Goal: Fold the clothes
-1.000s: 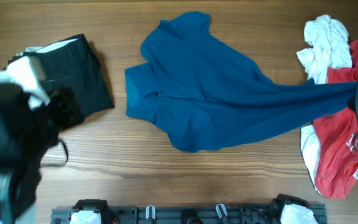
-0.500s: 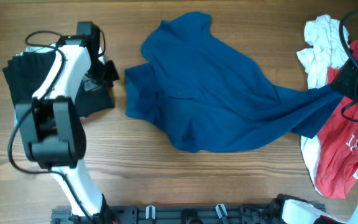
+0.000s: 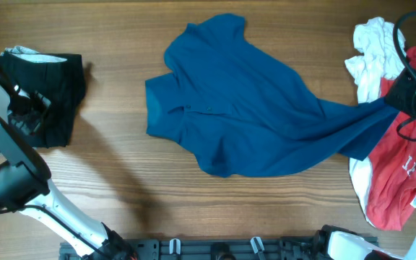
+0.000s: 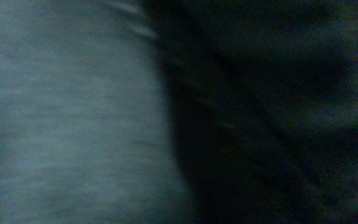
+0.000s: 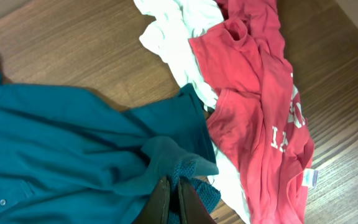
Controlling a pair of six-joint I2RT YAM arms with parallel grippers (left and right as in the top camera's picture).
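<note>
The deep-blue shirt (image 3: 244,108) lies spread and rumpled mid-table, one corner stretched to the right. My right gripper (image 3: 397,100) is shut on that corner; in the right wrist view its fingers (image 5: 173,194) pinch a ribbed edge of the blue shirt (image 5: 61,143). A black garment (image 3: 45,94) lies at the far left with my left gripper (image 3: 26,110) over it. The left wrist view shows only a blurred pale grey surface and black cloth (image 4: 272,112), and its fingers are hidden. A white garment (image 3: 374,50) and a red one with white lettering (image 3: 392,177) lie heaped at the right.
The red garment (image 5: 253,106) and the white garment (image 5: 179,31) lie right beside my right gripper. A black rail (image 3: 215,249) runs along the table's front edge. The left arm's white links (image 3: 20,188) stand over the left front of the wooden table (image 3: 157,188).
The left arm has swung to the far left edge, and the black garment has shifted left with it. The right gripper and the blue shirt have held still over the last half second.
</note>
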